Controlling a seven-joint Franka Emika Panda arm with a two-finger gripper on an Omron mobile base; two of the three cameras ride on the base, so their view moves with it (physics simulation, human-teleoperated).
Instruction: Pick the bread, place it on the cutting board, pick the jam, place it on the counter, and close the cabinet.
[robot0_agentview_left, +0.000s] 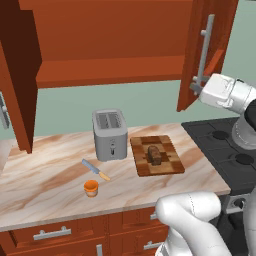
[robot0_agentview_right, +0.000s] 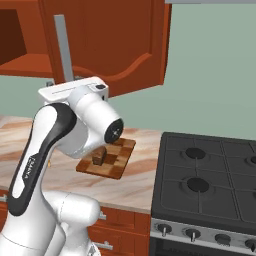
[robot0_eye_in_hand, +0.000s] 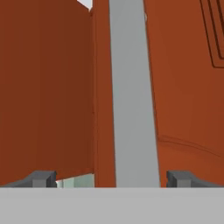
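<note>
Jaws wide open, gripper (robot0_eye_in_hand: 111, 179) straddling the grey bar handle (robot0_eye_in_hand: 131, 96) of the cabinet's (robot0_agentview_left: 110, 45) open right door (robot0_agentview_left: 207, 50). Bread (robot0_agentview_left: 154, 154) sits on cutting board (robot0_agentview_left: 172, 162); jam (robot0_agentview_left: 91, 188) stands on the bench (robot0_agentview_left: 45, 175) near a knife (robot0_agentview_left: 96, 169).

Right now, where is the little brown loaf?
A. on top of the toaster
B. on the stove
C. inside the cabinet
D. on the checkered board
D: the loaf lies on the board, to the right of the toaster on the counter.
</note>
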